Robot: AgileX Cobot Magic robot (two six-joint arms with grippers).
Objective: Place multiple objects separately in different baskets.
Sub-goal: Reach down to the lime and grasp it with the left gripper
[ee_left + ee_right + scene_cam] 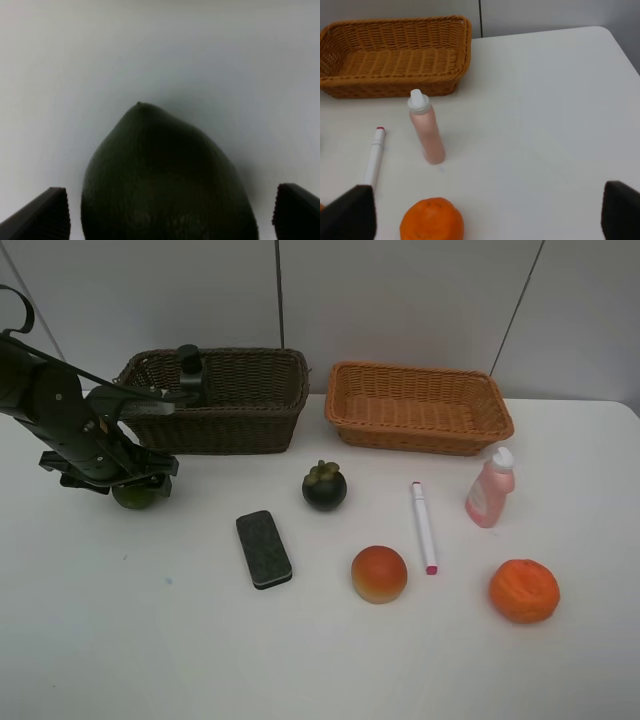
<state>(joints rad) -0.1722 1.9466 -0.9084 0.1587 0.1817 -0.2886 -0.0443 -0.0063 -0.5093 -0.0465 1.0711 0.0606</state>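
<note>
Exterior high | 2 baskets (240,425) (420,432) | 8 objects (133,498) (190,370) (325,487) (264,549) (379,574) (424,528) (489,490) (524,591) | left pincer (170,215), right pincer (487,215) spread

No legible text, label, brand, number or sign anywhere. Blank as far as visible: pink bottle (489,492), white marker (424,526), black eraser block (264,549). Too small to tell on dark pump bottle (190,373).
</note>
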